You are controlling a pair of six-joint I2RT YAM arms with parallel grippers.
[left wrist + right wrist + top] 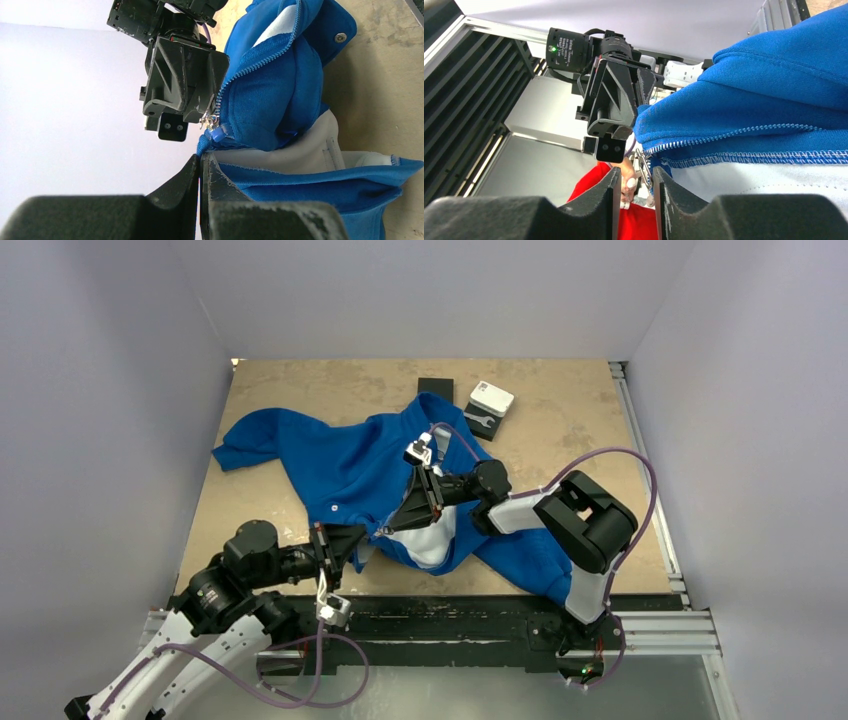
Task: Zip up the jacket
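The royal-blue jacket [340, 465] lies spread on the table, its front open low down and showing the light-grey lining [432, 540]. My left gripper [368, 537] is shut on the jacket's bottom hem; in the left wrist view it [202, 162] pinches blue fabric just below the silvery zipper slider [210, 120]. My right gripper [396, 524] faces it from the right. In the right wrist view it [635, 175] is slightly open, and the metal zipper pull [642, 167] hangs in the gap against the right finger [659, 182]. The zipper teeth [734, 135] run up to the right.
A black box [436, 387] and a white box [492, 398] on a dark pad with a wrench [478, 421] sit at the table's back. A metal rail [650, 490] runs along the right edge. A person's hand and red clothing [624, 210] show beyond the front edge.
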